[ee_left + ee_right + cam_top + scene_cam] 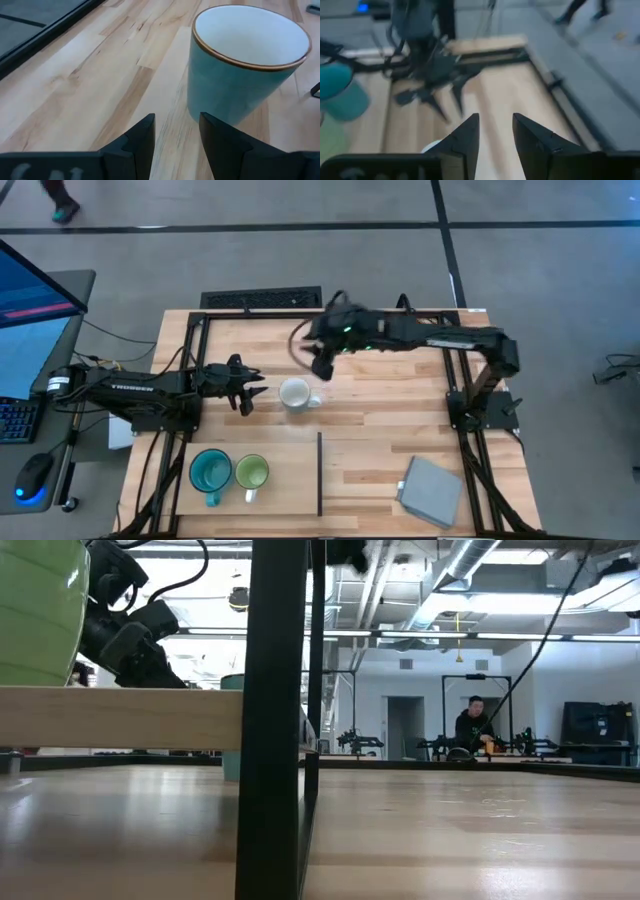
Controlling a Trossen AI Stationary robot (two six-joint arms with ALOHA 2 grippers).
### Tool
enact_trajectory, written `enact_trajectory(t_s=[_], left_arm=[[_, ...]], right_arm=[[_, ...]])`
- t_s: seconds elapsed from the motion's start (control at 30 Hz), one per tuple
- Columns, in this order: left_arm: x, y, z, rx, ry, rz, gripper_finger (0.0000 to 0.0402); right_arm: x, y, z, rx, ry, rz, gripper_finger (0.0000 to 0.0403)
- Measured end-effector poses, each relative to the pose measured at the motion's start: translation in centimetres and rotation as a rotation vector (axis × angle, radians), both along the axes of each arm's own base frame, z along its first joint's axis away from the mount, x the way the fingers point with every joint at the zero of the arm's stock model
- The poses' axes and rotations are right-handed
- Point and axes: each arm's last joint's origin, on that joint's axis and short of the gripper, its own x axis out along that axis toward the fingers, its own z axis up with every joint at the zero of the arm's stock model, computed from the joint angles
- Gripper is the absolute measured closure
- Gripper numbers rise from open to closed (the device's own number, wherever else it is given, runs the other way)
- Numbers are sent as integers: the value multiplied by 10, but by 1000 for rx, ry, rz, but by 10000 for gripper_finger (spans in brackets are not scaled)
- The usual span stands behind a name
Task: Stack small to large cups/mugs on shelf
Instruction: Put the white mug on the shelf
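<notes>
The white mug stands upright on its base on the butcher-block table, handle toward the table's right; in the left wrist view the white mug shows a brown rim. My left gripper is open and level, just left of the mug, not touching it. My right gripper is open and hovers just beyond the mug's far side. The teal mug and the light green mug stand side by side on the pale shelf. The low view shows the green mug on the shelf's edge.
A thin black strip runs along the shelf's right edge. A grey-blue square pad lies near the table's near right corner. A black frame sits at the far edge. Bare wood lies between the white mug and the pad.
</notes>
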Motion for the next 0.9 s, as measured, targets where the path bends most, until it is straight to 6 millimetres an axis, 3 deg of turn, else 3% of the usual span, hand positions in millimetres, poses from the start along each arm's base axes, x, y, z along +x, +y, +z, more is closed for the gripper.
enact_trajectory(t_s=[0.3, 0.43, 0.63, 0.9], left_arm=[[0, 0, 0, -24, -9, 16, 256], [0, 0, 1, -23, -17, 16, 256], [1, 0, 1, -21, -23, 16, 256], [1, 0, 2, -19, -27, 15, 256]], right_arm=[[-74, -1, 71, -115, -144, -67, 270], [-107, 0, 79, -157, -171, -97, 271], [-152, 5, 52, -201, -214, -192, 276], [-199, 12, -29, -152, -365, -223, 275]])
